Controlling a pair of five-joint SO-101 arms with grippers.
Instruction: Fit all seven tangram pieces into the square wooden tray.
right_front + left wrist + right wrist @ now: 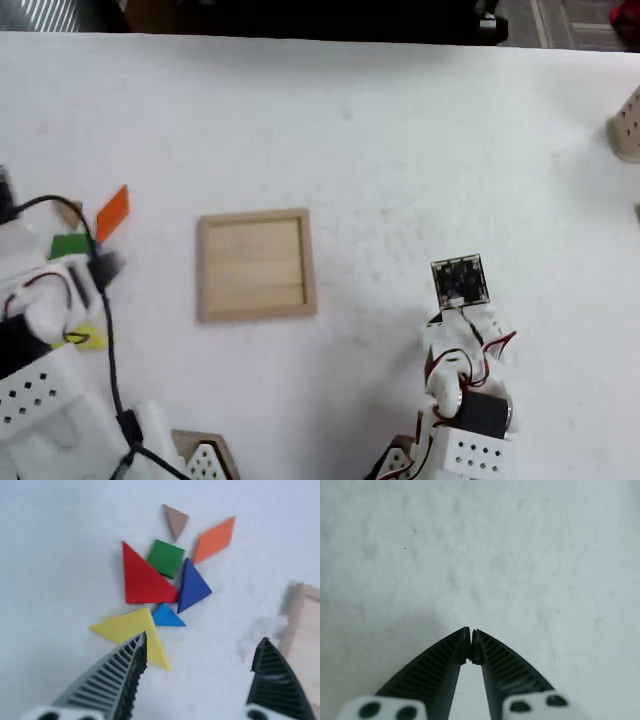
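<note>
The square wooden tray (255, 222) lies near the table's middle with nothing in it; its edge (300, 615) also appears in the left wrist view. The tangram pieces lie in a cluster left of it: a red triangle (142, 577), green square (166, 557), dark blue triangle (192, 586), small light blue triangle (166, 616), yellow triangle (132, 629), orange parallelogram (215, 539) and tan triangle (175, 521). My left gripper (202, 647) hangs open above the table just beside the yellow triangle. The right arm (465, 340) rests right of the tray, its gripper (471, 647) shut on nothing over bare table.
In the high view the left arm (50, 330) covers most of the cluster; the orange parallelogram (113, 212), green square (68, 244) and a yellow corner (90, 338) stick out. A perforated wooden block (627, 125) stands at the right edge. Wide bare table lies behind the tray.
</note>
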